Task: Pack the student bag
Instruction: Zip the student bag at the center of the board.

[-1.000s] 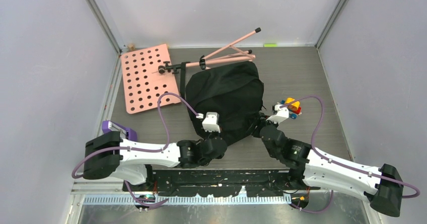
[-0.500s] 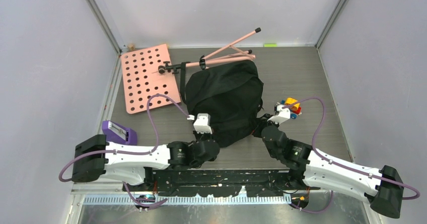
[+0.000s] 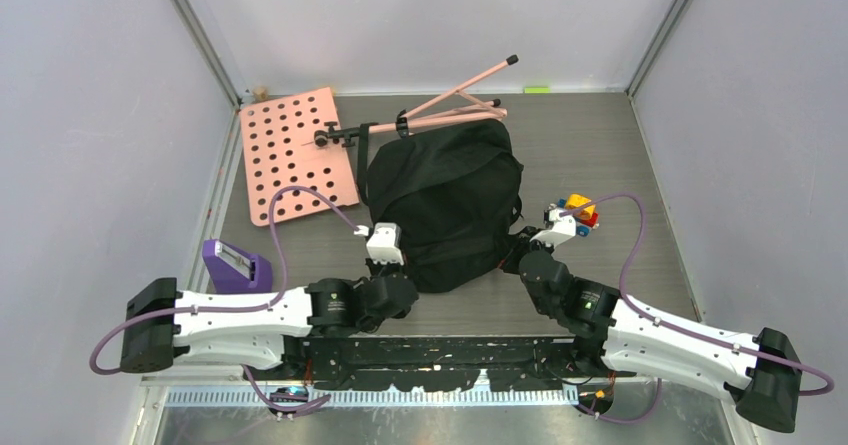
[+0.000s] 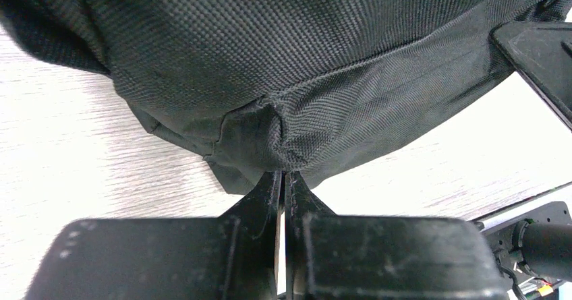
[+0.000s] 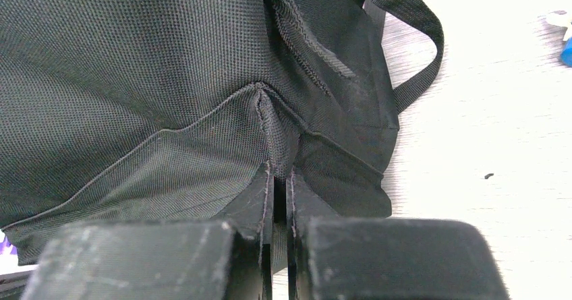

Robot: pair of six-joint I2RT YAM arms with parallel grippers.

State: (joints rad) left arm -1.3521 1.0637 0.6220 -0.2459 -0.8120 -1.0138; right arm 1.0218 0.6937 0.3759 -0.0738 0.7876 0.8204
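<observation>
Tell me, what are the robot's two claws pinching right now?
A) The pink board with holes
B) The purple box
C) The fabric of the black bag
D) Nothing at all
C: in the wrist views, the left claw and the right claw are each closed on a bunched fold at the near edge of the black bag.

We see the student bag (image 4: 283, 50) cut off by top and side edges in both wrist views. We can't identify the multicoloured thing (image 3: 585, 212), partly under the purple cable (image 3: 604, 196). Green bit (image 3: 537, 89) at the counter (image 3: 600, 145) far edge: too small to tell.
</observation>
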